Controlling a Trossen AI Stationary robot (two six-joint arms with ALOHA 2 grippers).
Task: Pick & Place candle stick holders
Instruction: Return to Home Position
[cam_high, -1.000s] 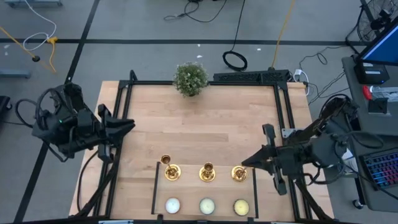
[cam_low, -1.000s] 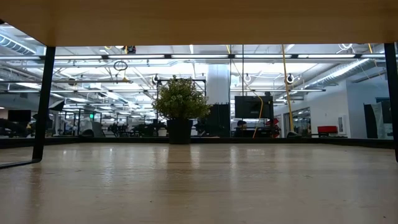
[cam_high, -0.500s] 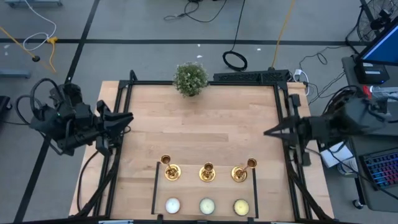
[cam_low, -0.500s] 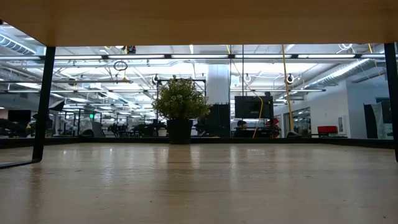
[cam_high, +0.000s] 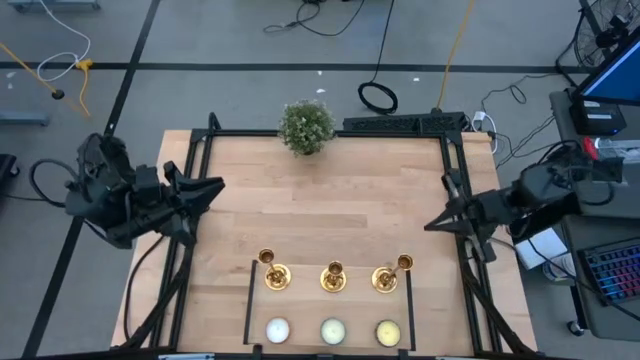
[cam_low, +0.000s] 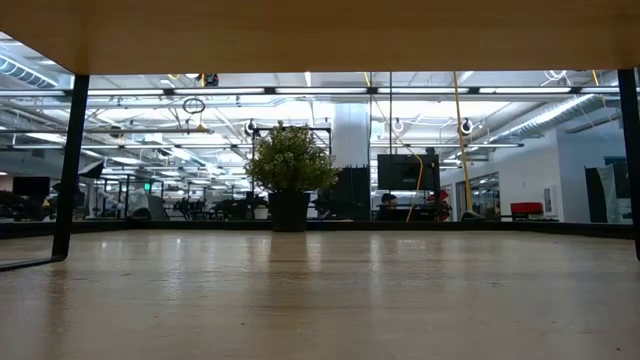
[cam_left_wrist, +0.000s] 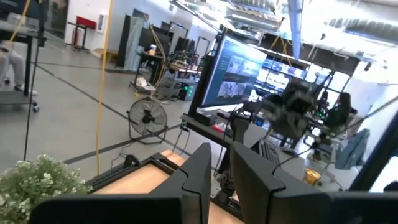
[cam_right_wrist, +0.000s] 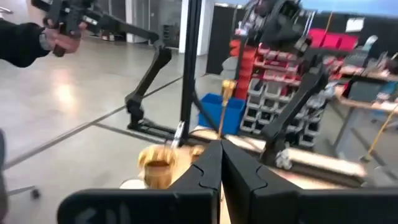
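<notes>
Three shiny gold candle stick holders stand upright on their round bases in a row near the table's near edge: the left (cam_high: 271, 273), the middle (cam_high: 333, 276) and the right (cam_high: 388, 276). In the right wrist view, blurred gold holders (cam_right_wrist: 156, 167) show past the fingers. My left gripper (cam_high: 217, 187) hovers at the table's left edge, its fingers a narrow gap apart (cam_left_wrist: 222, 163), empty. My right gripper (cam_high: 432, 222) hovers at the table's right edge, shut (cam_right_wrist: 221, 147) and empty, far-right of the right holder.
Three flat round tealights (cam_high: 333, 331) lie in a row nearer than the holders. A bushy potted plant (cam_high: 306, 127) stands at the far edge and also shows in the low view (cam_low: 290, 172). Black frame rails (cam_high: 455, 180) run along the table's sides. A person's sleeve and hand (cam_right_wrist: 43, 37) show in the room.
My right gripper has drawn back from the right candle stick holder toward the table's right edge and a little farther off. The holder stays upright in the row. My left arm has shifted slightly at the left edge.
</notes>
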